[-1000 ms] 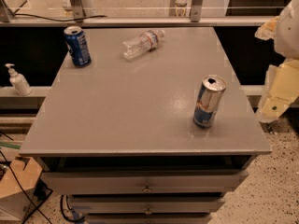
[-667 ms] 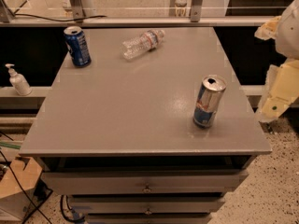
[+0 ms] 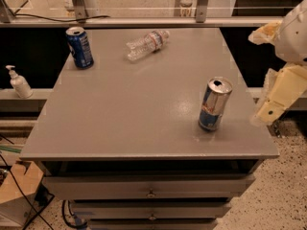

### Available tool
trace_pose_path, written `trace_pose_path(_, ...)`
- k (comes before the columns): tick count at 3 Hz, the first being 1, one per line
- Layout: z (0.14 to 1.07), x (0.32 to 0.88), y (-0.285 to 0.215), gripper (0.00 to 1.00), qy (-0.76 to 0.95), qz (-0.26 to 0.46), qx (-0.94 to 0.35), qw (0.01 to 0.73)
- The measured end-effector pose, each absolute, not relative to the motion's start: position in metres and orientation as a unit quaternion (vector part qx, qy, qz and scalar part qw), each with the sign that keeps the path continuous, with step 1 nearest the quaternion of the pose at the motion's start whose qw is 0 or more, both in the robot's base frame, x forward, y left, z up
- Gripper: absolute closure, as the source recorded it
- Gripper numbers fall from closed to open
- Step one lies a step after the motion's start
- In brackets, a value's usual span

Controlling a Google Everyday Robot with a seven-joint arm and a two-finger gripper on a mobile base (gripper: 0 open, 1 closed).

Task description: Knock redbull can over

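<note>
The redbull can (image 3: 214, 104) is a slim silver and blue can with a pull-tab top. It stands upright on the right side of the grey table (image 3: 120, 114), near the front right corner. My gripper (image 3: 277, 96) is cream-coloured and hangs off the table's right edge, a little to the right of the can and about level with it. It does not touch the can.
A wider dark blue can (image 3: 79, 47) stands upright at the table's back left. A clear plastic bottle (image 3: 145, 44) lies on its side at the back middle. A soap dispenser (image 3: 18, 83) sits on a ledge to the left. Drawers are below the tabletop.
</note>
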State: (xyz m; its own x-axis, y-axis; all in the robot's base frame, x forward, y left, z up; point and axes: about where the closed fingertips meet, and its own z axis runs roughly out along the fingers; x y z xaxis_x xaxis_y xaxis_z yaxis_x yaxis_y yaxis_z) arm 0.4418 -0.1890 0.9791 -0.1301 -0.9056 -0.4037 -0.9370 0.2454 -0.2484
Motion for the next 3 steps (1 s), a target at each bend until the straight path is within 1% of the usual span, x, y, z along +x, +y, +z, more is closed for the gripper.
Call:
trace_pose_path(1,0.968,0.445,-0.188,0.0,0.755,0.036,-0.61,0.239)
trace_pose_path(3,0.927,0.465,-0.163,0.0,0.737,0.093,-0.61,0.276)
